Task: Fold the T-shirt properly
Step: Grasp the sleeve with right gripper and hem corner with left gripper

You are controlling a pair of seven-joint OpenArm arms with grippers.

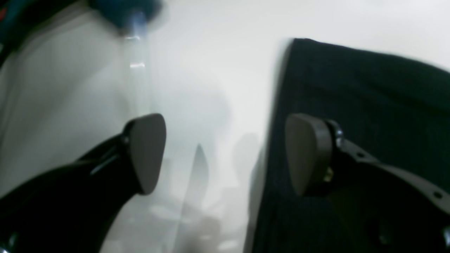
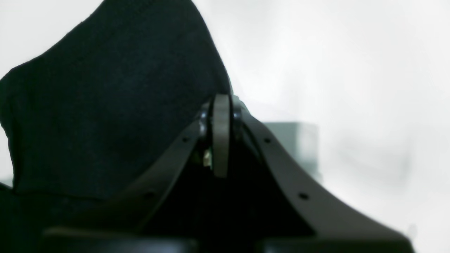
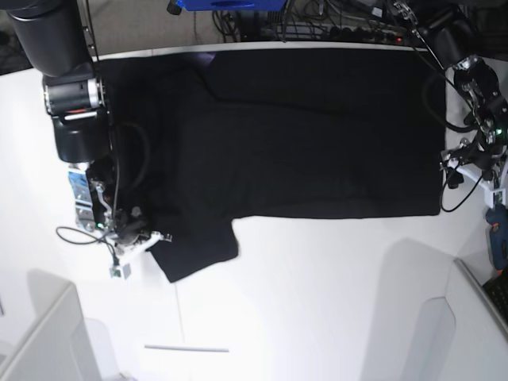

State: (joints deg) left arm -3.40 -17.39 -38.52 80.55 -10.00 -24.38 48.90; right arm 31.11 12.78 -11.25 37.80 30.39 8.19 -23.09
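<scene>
The black T-shirt (image 3: 302,135) lies flat across the far half of the white table (image 3: 317,302), with bare room toward 6 o'clock. At 9, the right gripper (image 2: 221,137) pinches its sleeve. At 3, the left gripper (image 1: 225,154) is spread wide.

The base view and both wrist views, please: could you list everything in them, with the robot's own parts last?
T-shirt: one, black, spread flat across the far half of the table, one sleeve toward the near left.
Table: one, white, under everything.
Cables: several, dark, beyond the far table edge.
Blue object: one, top edge of the base view.
Left gripper: one, black, jaws open at the shirt's edge, empty.
Right gripper: one, black, jaws shut beside the sleeve; grip unclear.
</scene>
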